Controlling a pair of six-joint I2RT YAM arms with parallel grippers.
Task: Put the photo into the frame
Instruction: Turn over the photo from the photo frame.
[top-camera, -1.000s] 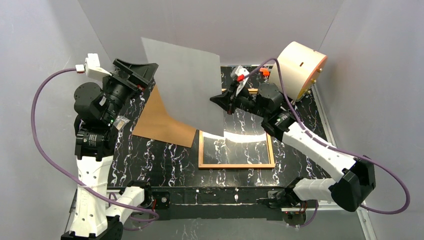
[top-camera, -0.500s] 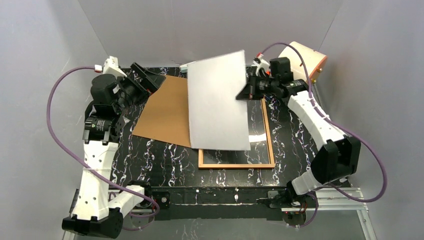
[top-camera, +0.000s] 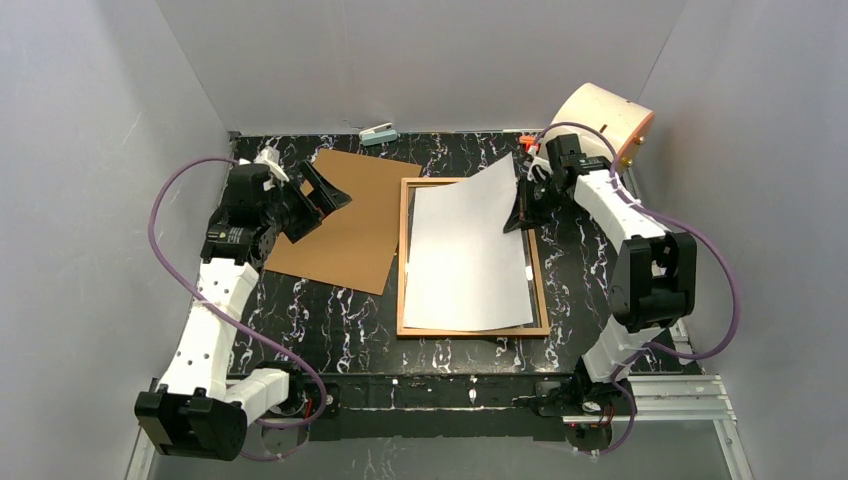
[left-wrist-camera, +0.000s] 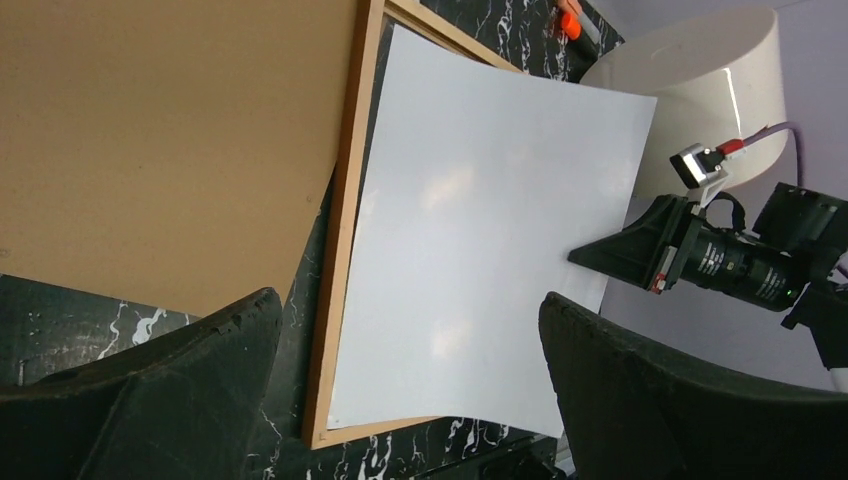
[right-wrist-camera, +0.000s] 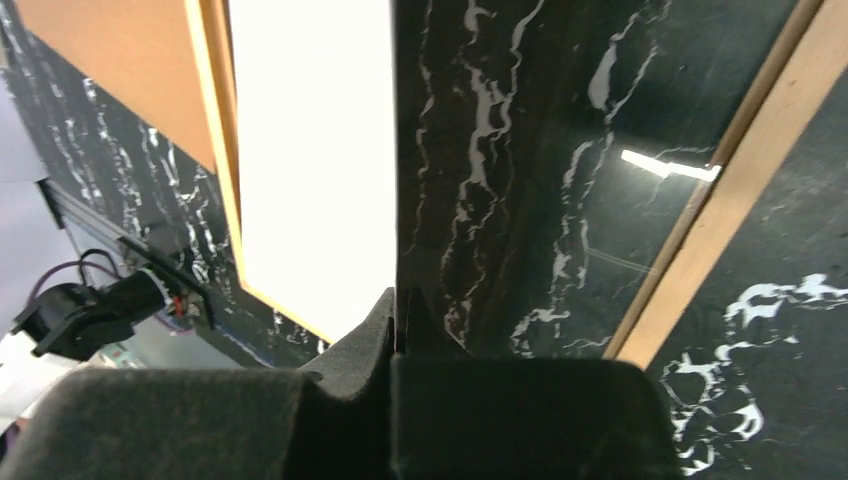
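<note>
over the frame (top-camera: 470, 331), right hand (top-camera: 516, 218) pinches photo (top-camera: 465, 260).

Black marbled table (top-camera: 330, 310) carries the frame (top-camera: 472, 330), a brown board (top-camera: 340, 225), perhaps a stapler (top-camera: 378, 134).

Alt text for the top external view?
The right gripper pinches the right edge of the photo, white side up, which lies curled over the frame on a black marbled table. The left gripper hovers open over a brown board left of the frame.
</note>
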